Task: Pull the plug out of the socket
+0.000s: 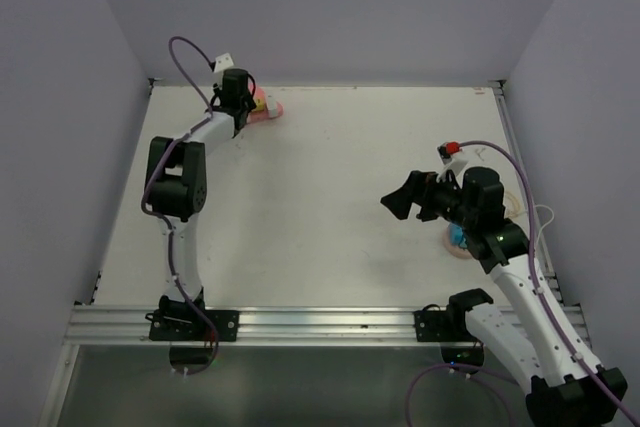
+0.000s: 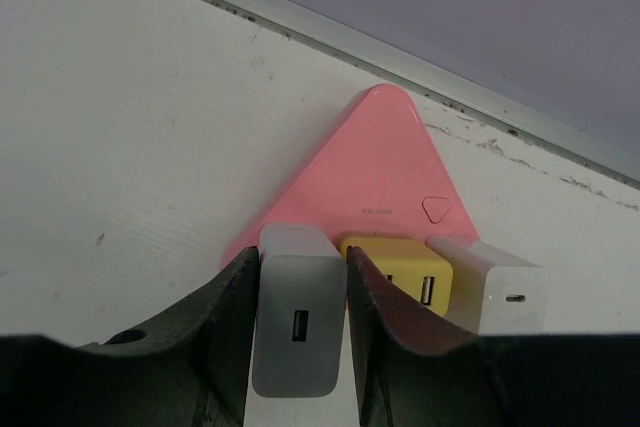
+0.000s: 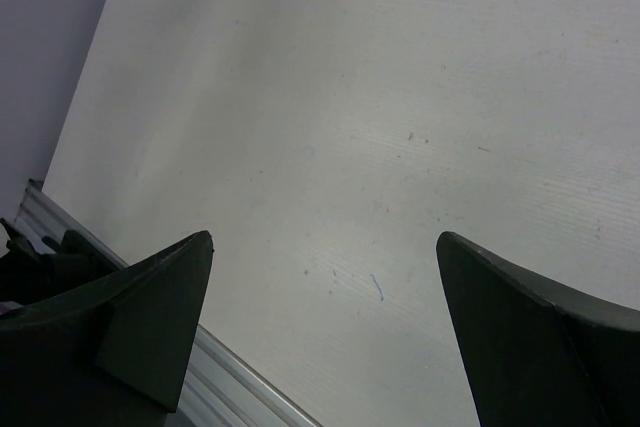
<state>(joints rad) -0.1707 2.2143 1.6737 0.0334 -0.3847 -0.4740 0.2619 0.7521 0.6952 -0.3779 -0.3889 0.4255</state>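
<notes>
**Location.** The pink triangular socket (image 2: 375, 162) lies flat on the table (image 2: 130, 147) at the far left corner, close to the back rail. Three plugs sit side by side along its near edge: a grey plug (image 2: 298, 322), a yellow plug (image 2: 395, 267) and a white plug (image 2: 495, 287).

**Claw state.** The left gripper (image 2: 302, 255) straddles the grey plug. Both fingers lie against its flanks with no gap visible, so treat it as gripped. The right gripper (image 3: 325, 237) hangs spread wide over bare table, well apart from the socket, and holds nothing.

**Handling.** Expect a rigid, light plastic block with smooth, glossy sides that are likely to slip under a weak grip. Hold it on the two long flanks, low and near the socket face. The yellow plug is just beside the right-hand finger, so keep clear of it. The socket looks light and unanchored, and it may lift or slide with the plug. Pull straight along the pin axis without twisting.
</notes>
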